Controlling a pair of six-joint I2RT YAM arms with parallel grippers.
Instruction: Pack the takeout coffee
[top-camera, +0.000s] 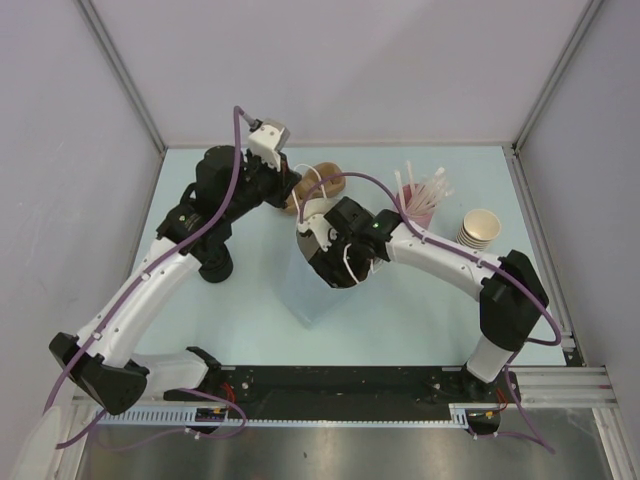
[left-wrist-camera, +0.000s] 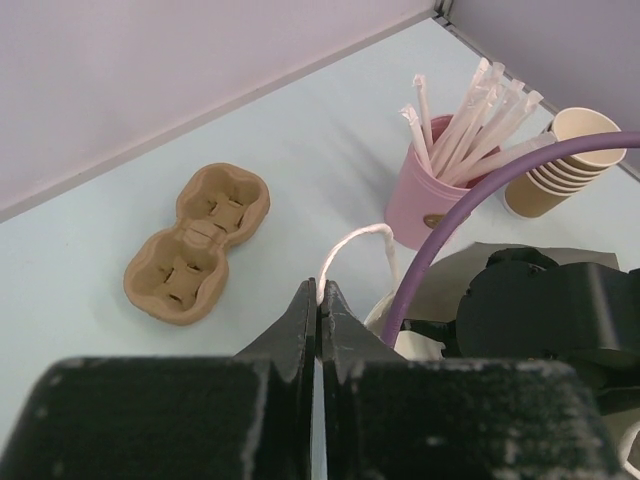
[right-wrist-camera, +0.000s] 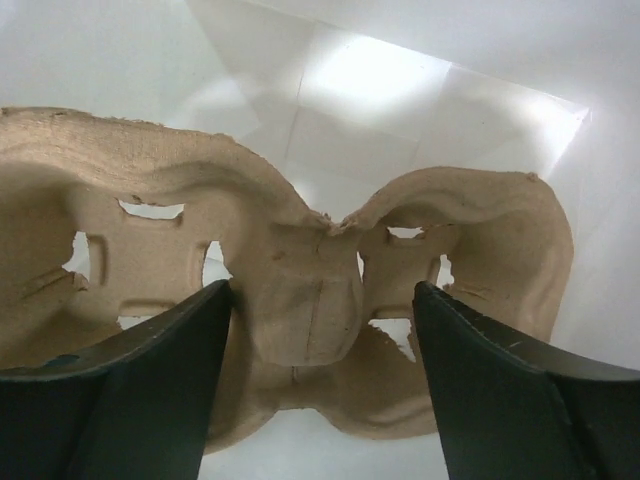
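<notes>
Starting at the left, we find the left gripper (left-wrist-camera: 319, 300) with its jaws pressed together on the white cord handle (left-wrist-camera: 352, 232) of the bag (top-camera: 312, 296). We judge it holds that side up so the mouth stands wide for loading. Beyond it on the table (top-camera: 420, 310) lies a spare cup tray (left-wrist-camera: 197, 243), flat and apart from the other things. In the middle, the right gripper (right-wrist-camera: 320, 296) reaches down inside the bag with its jaws apart, one finger on either side of the narrow waist of a second cup tray (right-wrist-camera: 300, 240). Neither finger looks pressed against the pulp, so we take the tray as let go, resting low in the bag as a seat for the drink. The coffee cup and its black lid show in none of our views, so we cannot tell where they are. Bag walls stand close around the tray, leaving straight up as the free way out. To the right, the pink cup (left-wrist-camera: 425, 205) of straws (left-wrist-camera: 480, 105) stands near the bag, with the stack of cups (left-wrist-camera: 560, 170) just beside it. The near side of the table offers more room.
</notes>
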